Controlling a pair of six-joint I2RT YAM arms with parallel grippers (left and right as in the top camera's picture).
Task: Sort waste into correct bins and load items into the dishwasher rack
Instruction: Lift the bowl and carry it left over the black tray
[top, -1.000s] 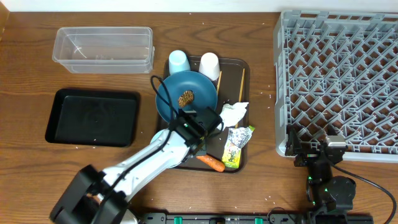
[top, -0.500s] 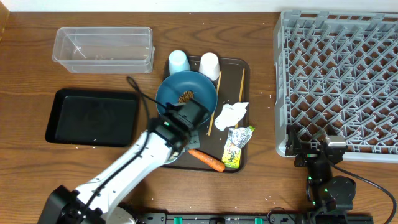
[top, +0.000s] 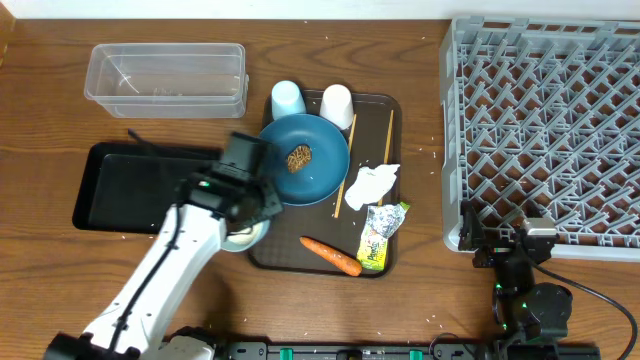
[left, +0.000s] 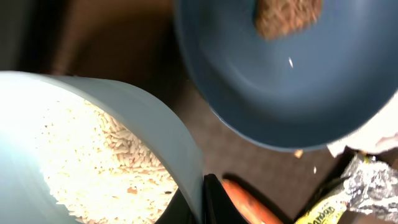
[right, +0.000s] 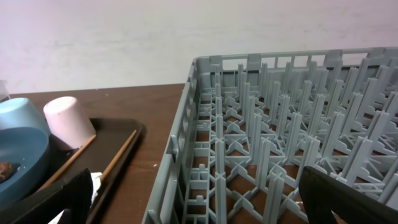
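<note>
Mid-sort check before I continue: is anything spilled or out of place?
Small white specks, possibly rice, dot the table between the brown tray and the rack. The two chopsticks lie apart, one slanted beside the blue plate. Nothing else stands out.

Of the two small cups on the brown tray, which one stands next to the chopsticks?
The white cup, the right one in the overhead view; the chopsticks lie just beside it. The light-blue cup stands farther left.
</note>
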